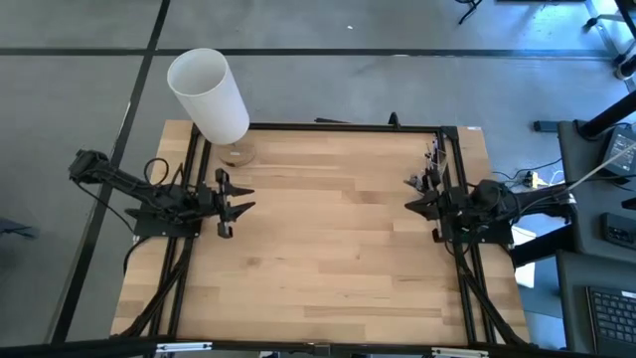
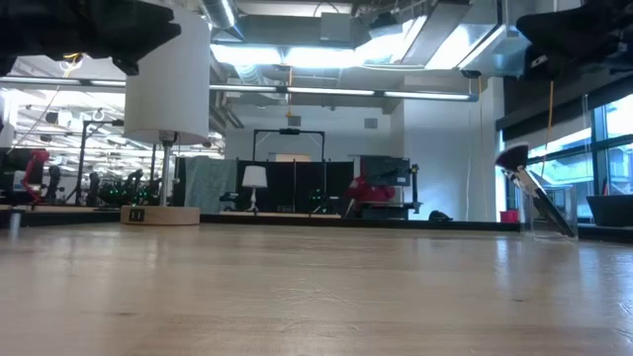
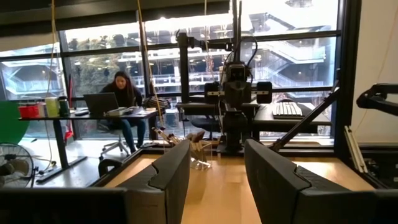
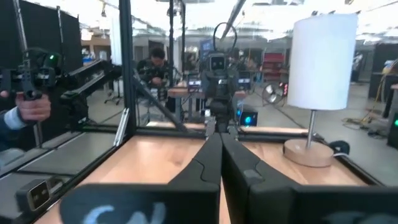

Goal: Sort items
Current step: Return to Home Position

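Note:
The items are slim dark brushes (image 1: 434,157) standing together in a clear cup (image 2: 550,212) near the table's far right corner; one tufted tip (image 2: 513,158) leans out over the cup's rim. They also show past my left fingers as brushes (image 3: 194,144). My left gripper (image 1: 241,204) hovers open at the table's left side, pointing toward the right edge, with nothing between its fingers (image 3: 166,171). My right gripper (image 1: 410,206) hovers shut at the right side, facing the left one, holding nothing (image 4: 217,155). Both are clear of the brushes.
A white cylindrical lamp (image 1: 209,94) stands on a round wooden base (image 1: 237,153) at the far left corner. A black frame (image 1: 338,126) runs along the table's edges. Bare wood (image 1: 328,239) lies between the grippers. A person's hand (image 4: 28,107) shows beyond the table.

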Robot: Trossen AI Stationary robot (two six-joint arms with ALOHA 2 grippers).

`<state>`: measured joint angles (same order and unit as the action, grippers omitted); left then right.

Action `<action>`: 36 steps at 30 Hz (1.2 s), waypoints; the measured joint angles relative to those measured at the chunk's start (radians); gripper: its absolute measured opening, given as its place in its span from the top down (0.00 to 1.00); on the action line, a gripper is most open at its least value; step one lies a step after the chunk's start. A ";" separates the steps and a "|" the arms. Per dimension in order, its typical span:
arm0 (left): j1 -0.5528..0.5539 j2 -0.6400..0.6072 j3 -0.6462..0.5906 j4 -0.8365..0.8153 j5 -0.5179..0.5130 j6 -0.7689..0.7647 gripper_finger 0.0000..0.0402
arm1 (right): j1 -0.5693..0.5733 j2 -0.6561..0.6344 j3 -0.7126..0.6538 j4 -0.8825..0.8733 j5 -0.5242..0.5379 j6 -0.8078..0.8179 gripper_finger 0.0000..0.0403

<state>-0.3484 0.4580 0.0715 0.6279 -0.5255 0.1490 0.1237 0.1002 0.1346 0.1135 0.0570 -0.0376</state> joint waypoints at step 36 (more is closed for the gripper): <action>-0.025 -0.084 0.000 -0.179 -0.038 -0.037 0.63 | -0.148 -0.073 -0.047 -0.099 -0.104 0.021 0.99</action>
<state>-0.3735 0.3735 0.0715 0.4486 -0.5635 0.1122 -0.0246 0.0267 0.0872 0.0149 -0.0474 -0.0162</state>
